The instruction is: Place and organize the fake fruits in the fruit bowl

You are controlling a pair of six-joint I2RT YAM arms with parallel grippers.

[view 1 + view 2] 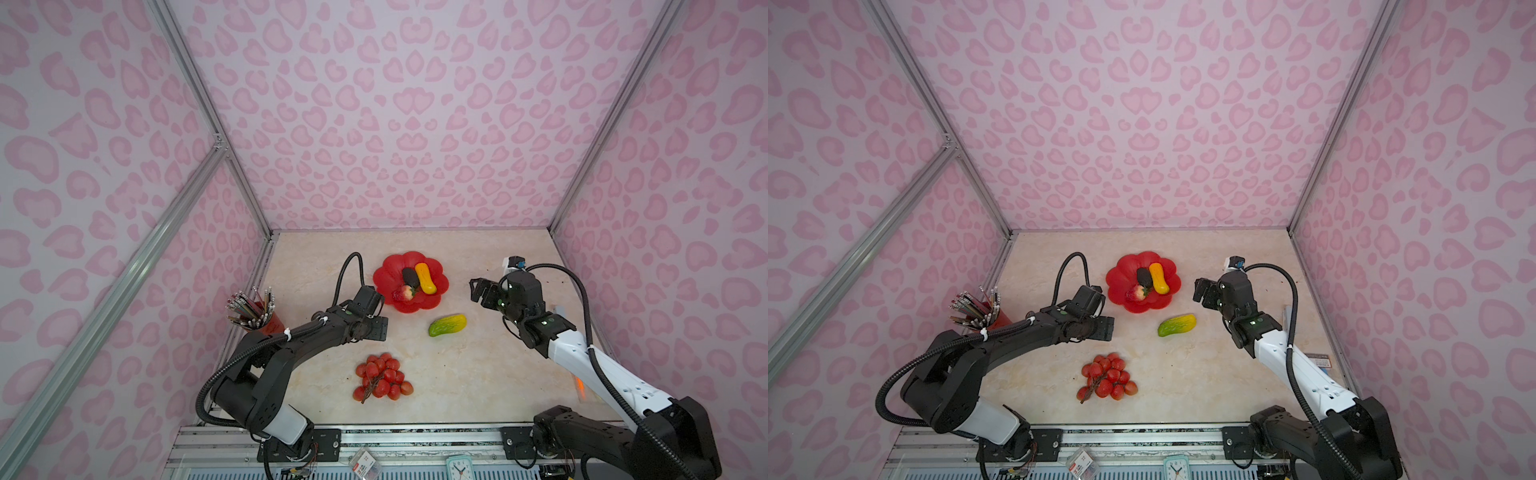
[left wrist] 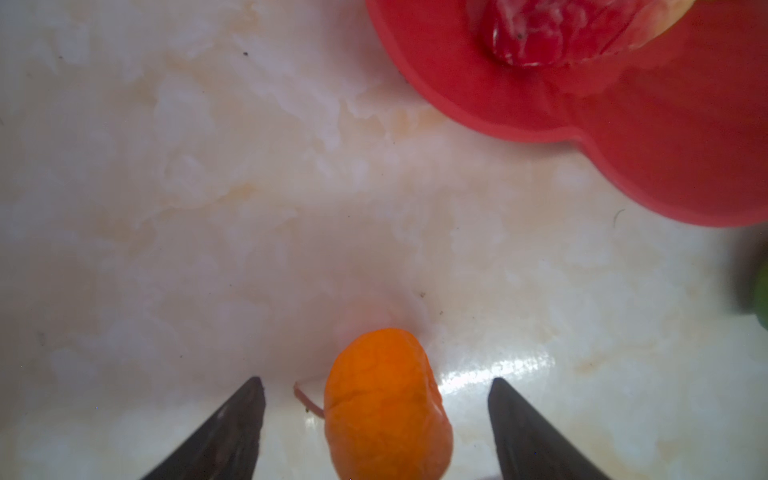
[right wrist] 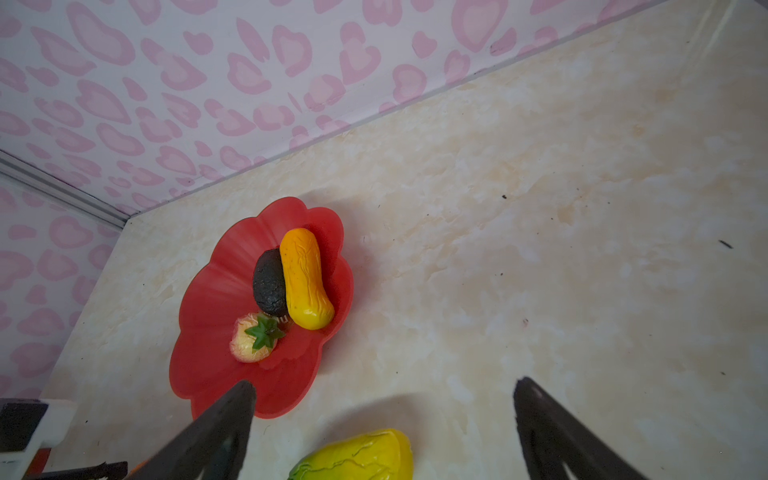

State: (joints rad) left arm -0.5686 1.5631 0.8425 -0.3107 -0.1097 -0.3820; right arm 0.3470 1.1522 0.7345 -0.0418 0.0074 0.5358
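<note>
Fruit bowl (image 1: 388,270): centre of both top views, toward the back of the table (image 1: 478,374).
In the bowl: strawberry (image 1: 404,293) at its lower left; dark avocado (image 1: 410,277) in the middle, touching the yellow-orange oblong fruit (image 1: 426,278) on its right.
Green-yellow oblong fruit (image 1: 447,325): on the table, lower right of the bowl, apart from it.
Red grape bunch (image 1: 381,376): lower centre, well apart from the bowl.
Small orange (image 2: 384,407): on the table near the bowl's rim.
Left gripper (image 2: 376,390): jaws spread around the small orange, a gap on each side; not gripping it.
Right gripper (image 3: 382,395): right of the bowl, jaws wide apart, empty.
</note>
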